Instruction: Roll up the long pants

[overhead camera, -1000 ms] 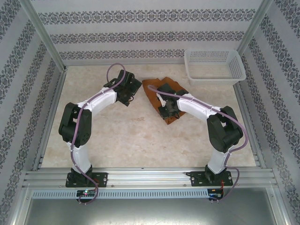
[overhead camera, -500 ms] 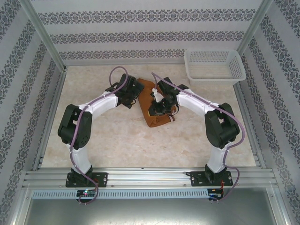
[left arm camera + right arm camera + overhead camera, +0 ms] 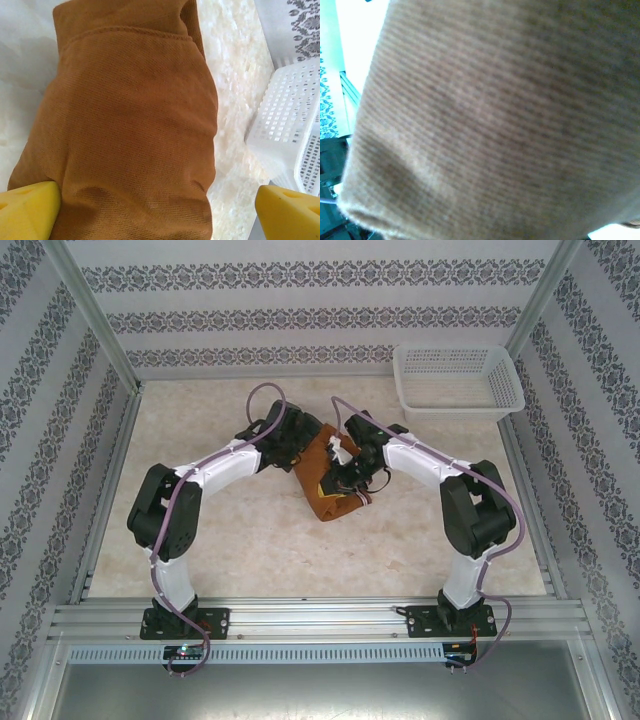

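The pale marbled worktop point(image 3: 250, 540) carries a white mesh basket point(image 3: 455, 408) at its far right corner. The long pants point(image 3: 325, 498) lie bunched into a thick rust-brown bundle near the middle of the worktop, between the two arms and well apart from the basket. The left hand point(image 3: 157, 217) stands wide at the bundle's far left side. Its yellow fingers point(image 3: 27, 210) straddle the cloth, and the left one touches it. The right hand point(image 3: 345, 472) grips the cloth and holds it up off the worktop. Its wrist camera sees blurred brown fabric pressed close, so I cannot tell whether that hand is wide or narrow.
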